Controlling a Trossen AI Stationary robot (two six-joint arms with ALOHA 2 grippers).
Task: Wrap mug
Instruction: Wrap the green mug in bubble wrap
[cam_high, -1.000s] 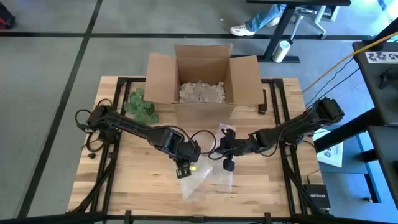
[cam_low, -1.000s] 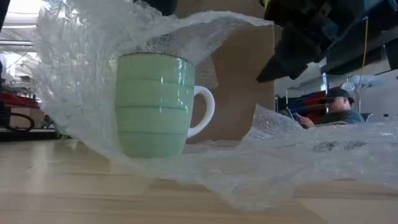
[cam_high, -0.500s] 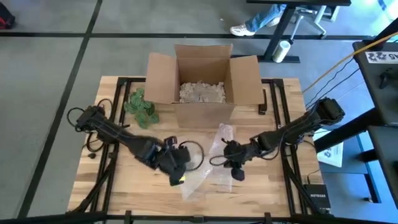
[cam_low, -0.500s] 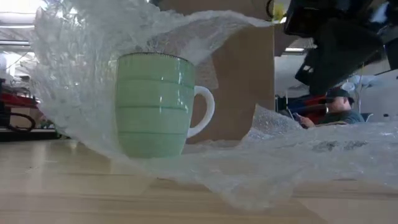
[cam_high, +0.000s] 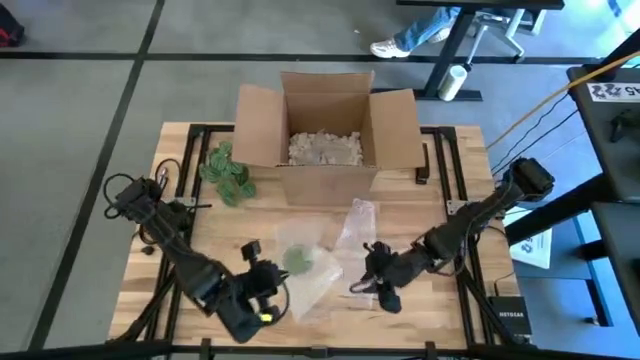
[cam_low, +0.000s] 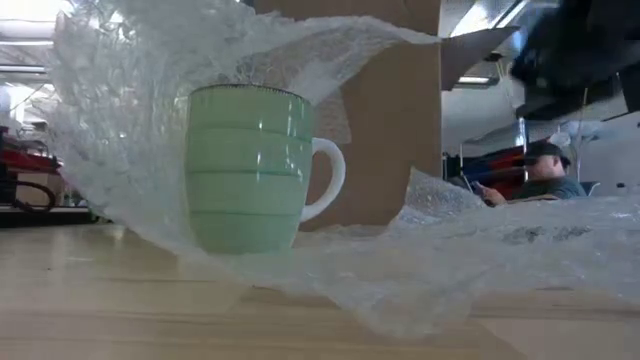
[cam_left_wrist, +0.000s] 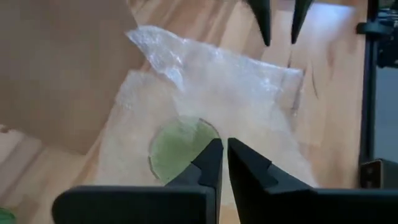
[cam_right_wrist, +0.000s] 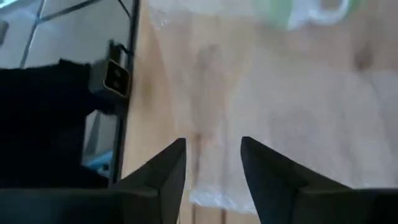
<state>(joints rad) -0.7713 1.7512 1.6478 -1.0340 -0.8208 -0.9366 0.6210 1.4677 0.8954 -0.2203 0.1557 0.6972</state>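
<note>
A pale green mug (cam_low: 250, 170) with a white handle (cam_low: 330, 180) stands upright on a sheet of clear bubble wrap (cam_low: 450, 260). The sheet's far part arches over the mug's mouth. From above, the mug (cam_high: 297, 259) shows through the wrap (cam_high: 345, 235). My left gripper (cam_high: 258, 272) is shut, near and left of the mug, and touches nothing; its wrist view looks down on the mug (cam_left_wrist: 180, 146). My right gripper (cam_high: 365, 282) is open above the wrap's near right part (cam_right_wrist: 280, 124), with nothing between its fingers.
An open cardboard box (cam_high: 325, 130) with paper filler stands at the table's far middle, right behind the mug. A green leafy object (cam_high: 228, 172) lies left of the box. A seated person (cam_low: 540, 170) shows in the room beyond the table.
Both grippers have drawn back from the mug toward the table's near edge, the left one also toward the left. The mug and the wrap over it have kept still.
</note>
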